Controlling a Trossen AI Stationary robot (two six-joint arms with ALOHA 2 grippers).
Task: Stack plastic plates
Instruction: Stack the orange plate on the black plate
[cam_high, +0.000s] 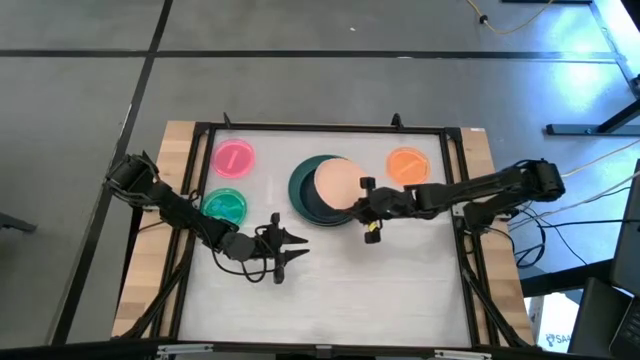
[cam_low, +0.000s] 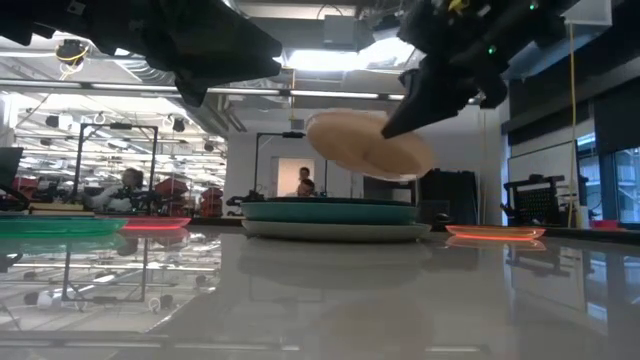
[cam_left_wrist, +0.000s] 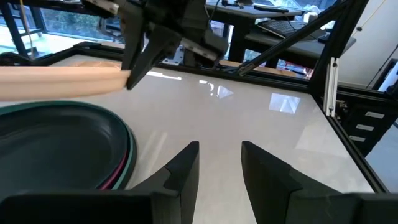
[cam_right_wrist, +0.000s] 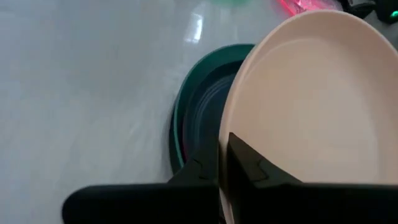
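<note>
The peach plate (cam_high: 336, 184) is gripped at its rim by the right gripper (cam_high: 366, 211) and held tilted above the dark teal plate (cam_high: 303, 190) mid-desk. The left gripper (cam_high: 296, 246) hangs nearby, jaws parted, holding nothing.

white table (cam_high: 330, 270) | pink plate (cam_high: 234, 158) | green plate (cam_high: 225, 206) | orange plate (cam_high: 407, 165) | teal-topped stack (cam_high: 303, 190)

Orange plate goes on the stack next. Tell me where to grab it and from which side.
Grip the small round orange plastic plate by its raised rim, on the side nearest the right tool. It lies flat and shallow on the white table, so only the thin edge offers a pinch.
</note>
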